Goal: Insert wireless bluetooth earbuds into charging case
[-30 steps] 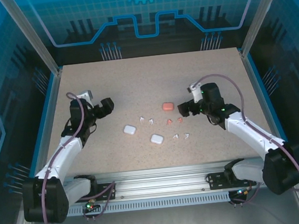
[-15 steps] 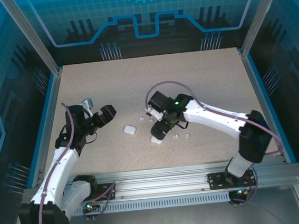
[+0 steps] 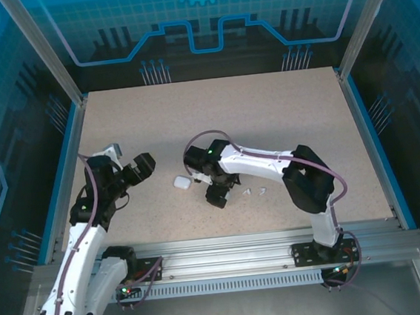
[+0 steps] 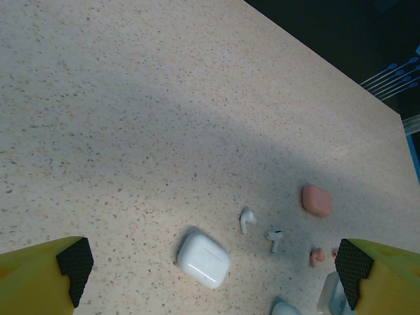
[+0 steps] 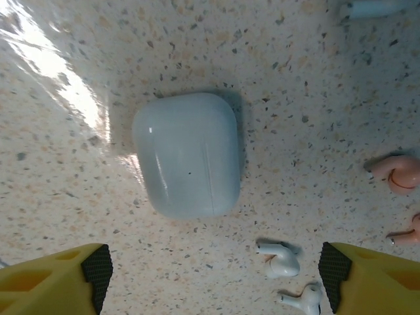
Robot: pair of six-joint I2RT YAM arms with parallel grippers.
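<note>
Barely started, by my read. Well above the surface [image 3: 265, 115], left gripper [image 3: 139, 167] hangs released, jaws wide, toward the left edge. The right gripper [image 3: 217, 193] is spread too, holding nothing, over a white case [image 5: 187, 154] toward the near edge. That one, a second white case [image 4: 203, 260] and a pink case [image 4: 317, 200] all look shut. Loose mid-surface: white earbud [image 4: 247, 220], pink earbud [image 5: 397, 174], others beside. No brand or writing readable.

You face a speckled beige stone-look tabletop [image 3: 265, 115] edged with thin blue trim [image 3: 367, 135], a ribbed aluminium rail [image 3: 226, 249] running along your near side. Slanted aluminium posts [image 3: 42, 51] frame translucent blue wall panels [image 3: 108, 26] printed with circuit lines and a gear; a bright glare streak [image 5: 59, 72] crosses the tabletop in your right wrist view
</note>
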